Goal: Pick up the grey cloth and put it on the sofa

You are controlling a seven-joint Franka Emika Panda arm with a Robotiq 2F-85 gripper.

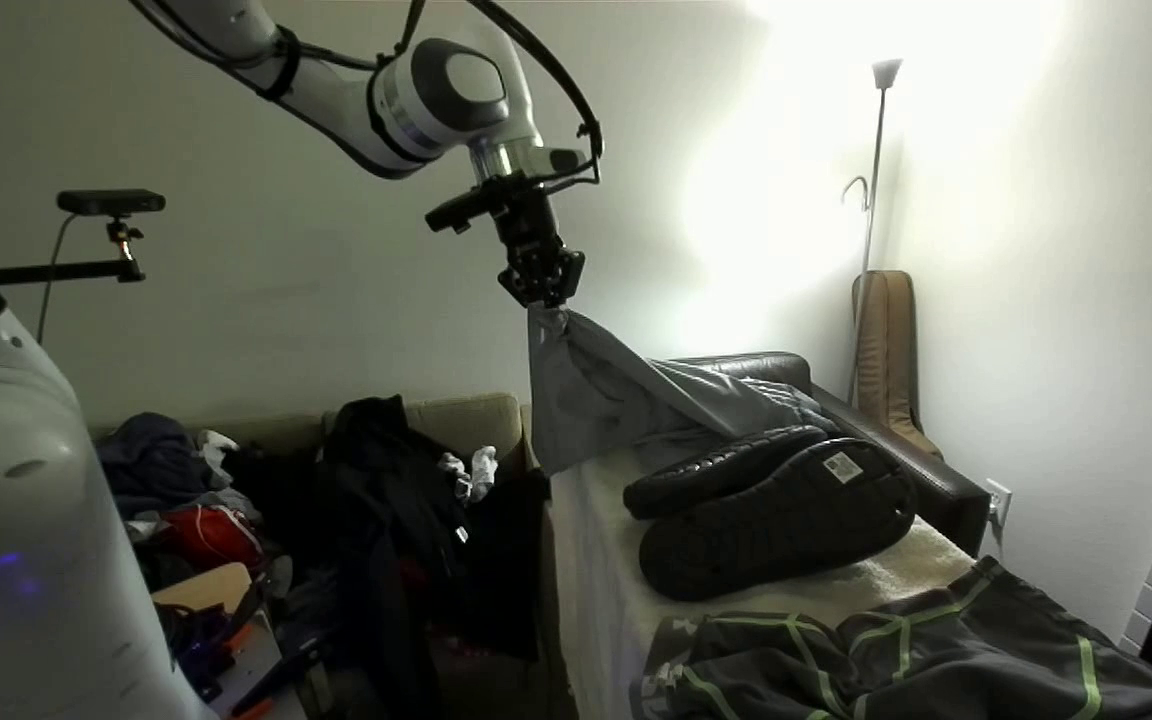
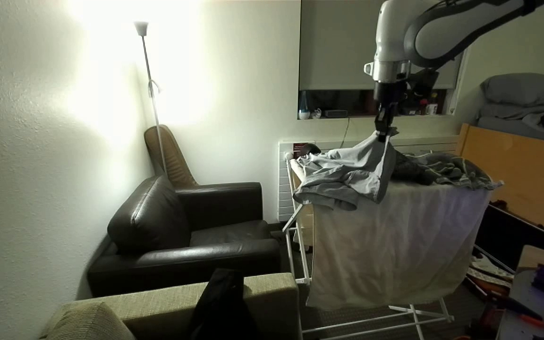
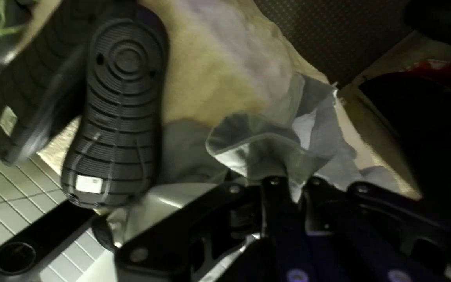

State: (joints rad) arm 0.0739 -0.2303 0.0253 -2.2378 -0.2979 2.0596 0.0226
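The grey cloth (image 1: 606, 400) hangs from my gripper (image 1: 548, 300) by one bunched corner. The rest of it lies on the towel-covered drying rack (image 2: 385, 250); the cloth (image 2: 343, 177) droops over the rack's edge. In the wrist view the gripper (image 3: 295, 192) is shut on the cloth (image 3: 268, 152), with a fold pinched between the fingertips. A dark leather sofa (image 2: 196, 259) stands beside the rack, apart from the cloth. A beige sofa (image 2: 272, 288) is nearer that camera; in an exterior view the beige sofa (image 1: 471, 415) carries heaped clothes.
Black slippers (image 1: 776, 520) lie soles up on the rack beside the cloth, and show in the wrist view (image 3: 119, 113). Dark trousers with green lines (image 1: 886, 650) lie on the rack too. A floor lamp (image 2: 151, 85) and a brown case (image 2: 170, 156) stand behind the leather sofa.
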